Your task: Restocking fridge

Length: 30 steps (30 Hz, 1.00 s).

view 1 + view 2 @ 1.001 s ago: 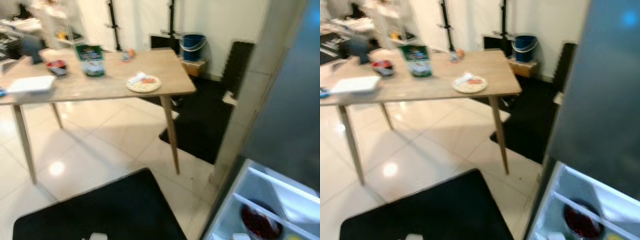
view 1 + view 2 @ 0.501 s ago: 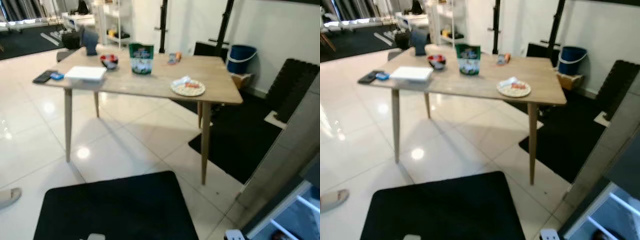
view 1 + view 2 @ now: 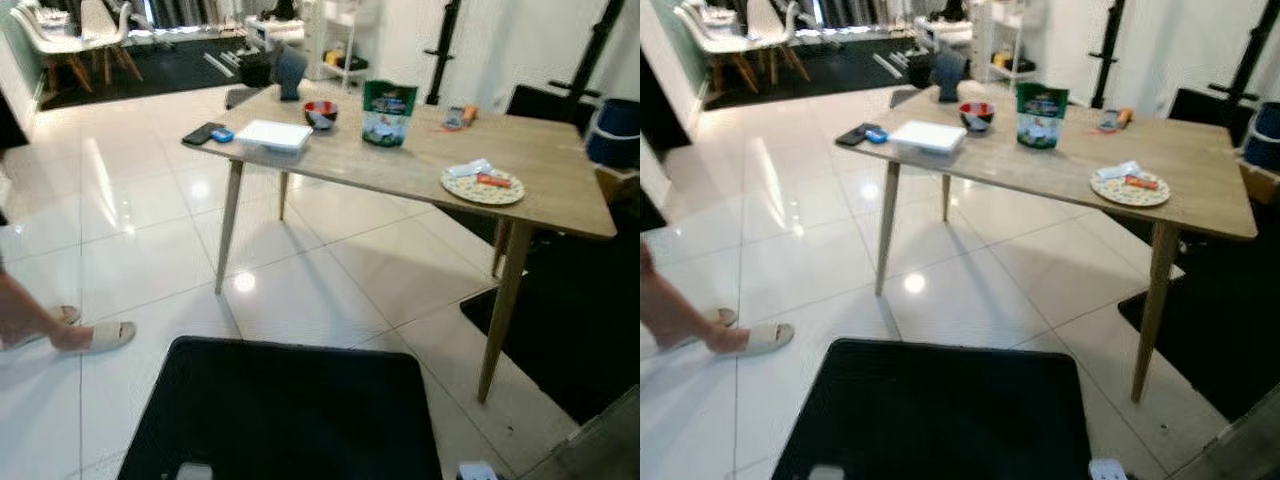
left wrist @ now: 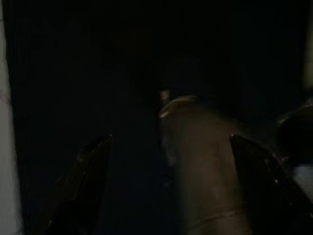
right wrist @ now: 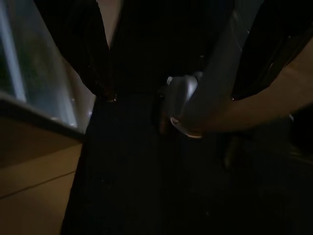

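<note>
A wooden table (image 3: 560, 195) stands ahead and to the right, across the white tiled floor. On it are a green bag (image 3: 388, 100), a red bowl (image 3: 320, 113), a flat white container (image 3: 273, 135), a dark phone (image 3: 203, 133) and a plate of food (image 3: 483, 184). A grey corner of the fridge (image 3: 605, 445) shows at the lower right. In the dark left wrist view my left gripper (image 4: 171, 191) hangs with its fingers (image 4: 90, 166) apart and nothing between them. My right gripper (image 5: 186, 58) also hangs open beside my body.
The black top of my own base shows just in front of me. A person's foot in a pale sandal (image 3: 95, 337) is at the left. White chairs (image 3: 70, 30) stand far back left, and a blue bucket (image 3: 615, 130) sits behind the table.
The camera has swung left: the open fridge has slid out of view at the right, the table now sits right of centre, and a person's foot has come into view.
</note>
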### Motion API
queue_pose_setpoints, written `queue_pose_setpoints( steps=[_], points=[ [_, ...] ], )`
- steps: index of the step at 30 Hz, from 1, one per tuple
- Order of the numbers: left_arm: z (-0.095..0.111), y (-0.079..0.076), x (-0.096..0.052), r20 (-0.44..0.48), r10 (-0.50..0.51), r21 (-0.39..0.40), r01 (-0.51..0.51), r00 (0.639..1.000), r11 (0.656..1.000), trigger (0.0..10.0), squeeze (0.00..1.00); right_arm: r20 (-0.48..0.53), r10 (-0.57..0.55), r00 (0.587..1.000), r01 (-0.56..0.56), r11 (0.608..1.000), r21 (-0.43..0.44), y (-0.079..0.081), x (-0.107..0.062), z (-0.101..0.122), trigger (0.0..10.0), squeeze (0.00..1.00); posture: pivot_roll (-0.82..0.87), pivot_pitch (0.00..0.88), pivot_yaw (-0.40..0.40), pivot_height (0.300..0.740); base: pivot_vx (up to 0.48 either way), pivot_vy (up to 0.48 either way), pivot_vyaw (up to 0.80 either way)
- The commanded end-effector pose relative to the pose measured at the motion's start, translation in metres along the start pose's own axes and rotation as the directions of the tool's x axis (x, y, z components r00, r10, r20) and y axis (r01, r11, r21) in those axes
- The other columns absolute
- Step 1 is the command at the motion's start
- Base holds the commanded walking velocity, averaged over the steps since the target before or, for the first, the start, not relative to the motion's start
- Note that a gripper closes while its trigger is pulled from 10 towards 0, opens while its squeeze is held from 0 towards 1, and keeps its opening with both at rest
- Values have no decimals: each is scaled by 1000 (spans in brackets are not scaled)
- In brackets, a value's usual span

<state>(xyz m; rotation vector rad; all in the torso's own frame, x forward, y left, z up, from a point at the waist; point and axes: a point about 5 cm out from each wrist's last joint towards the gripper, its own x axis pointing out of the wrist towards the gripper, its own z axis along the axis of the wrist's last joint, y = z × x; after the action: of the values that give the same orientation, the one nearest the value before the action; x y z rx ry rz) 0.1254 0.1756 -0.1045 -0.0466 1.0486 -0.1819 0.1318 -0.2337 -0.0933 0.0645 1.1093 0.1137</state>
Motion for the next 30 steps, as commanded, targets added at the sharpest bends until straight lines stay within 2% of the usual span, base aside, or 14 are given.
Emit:
queue_pose_setpoints(
  steps=[1, 10, 30],
  points=[
    [-12, 0, -2, -45, -2, -4, 2, 999, 1000, 10000, 0, 3, 0, 1000, 0, 1000, -19, 1, 0, 1, 10000, 0, -81, 0, -34, 740, 0, 0, 669],
    [-10, -2, -2, -38, -29, -22, 28, 999, 999, 10000, 0, 0, -20, 1000, 20, 999, -33, 0, 0, 2, 10000, 0, -80, 0, -35, 740, 68, 0, 74],
    [-12, -3, -2, -48, -45, 0, 45, 998, 999, 10000, 0, 16, -26, 1000, 27, 999, -38, -1, 0, 4, 10000, 0, -79, 0, -32, 740, 452, 0, 0]
  ],
)
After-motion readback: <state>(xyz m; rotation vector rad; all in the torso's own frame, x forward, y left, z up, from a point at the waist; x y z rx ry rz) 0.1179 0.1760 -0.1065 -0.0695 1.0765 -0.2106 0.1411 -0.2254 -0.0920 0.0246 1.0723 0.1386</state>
